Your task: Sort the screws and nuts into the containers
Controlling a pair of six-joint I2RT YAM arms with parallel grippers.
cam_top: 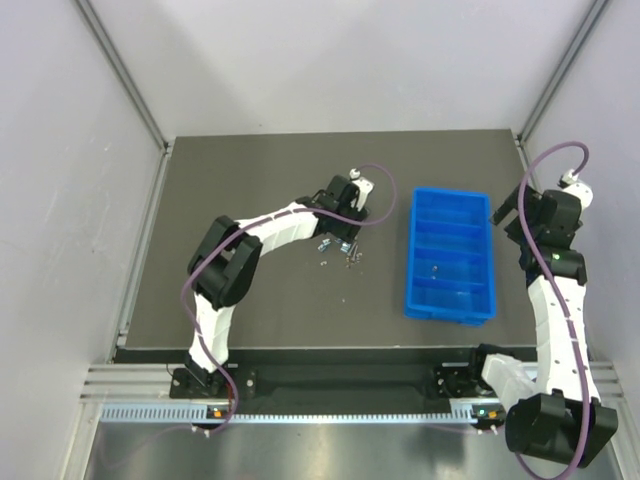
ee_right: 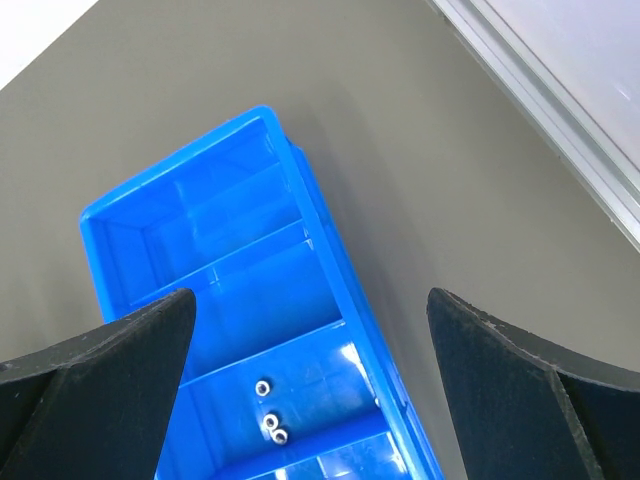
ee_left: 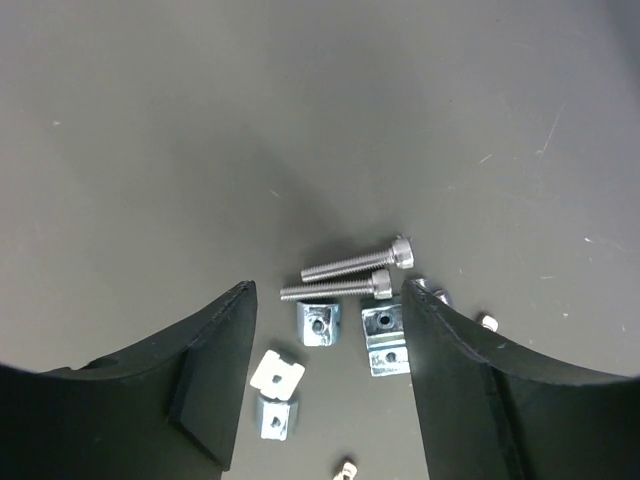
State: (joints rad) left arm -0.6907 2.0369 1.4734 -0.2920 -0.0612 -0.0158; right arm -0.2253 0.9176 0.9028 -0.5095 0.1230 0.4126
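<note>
Two silvery screws [ee_left: 360,262] lie side by side on the dark mat, with several squat silvery nuts [ee_left: 320,324] just below them. My left gripper [ee_left: 328,345] is open, low over this pile [cam_top: 340,250], its jaws standing either side of the nuts and holding nothing. The blue four-compartment tray [cam_top: 449,212] lies right of the pile. My right gripper [ee_right: 310,330] is open and empty above the tray's right wall [ee_right: 330,250]. Three small round nuts [ee_right: 268,412] lie in one compartment.
A small nut [ee_left: 489,322] lies outside the left gripper's right finger, another small piece [ee_left: 346,468] below the pile. The mat's right edge meets a metal frame rail [ee_right: 540,100]. White walls enclose the table on three sides.
</note>
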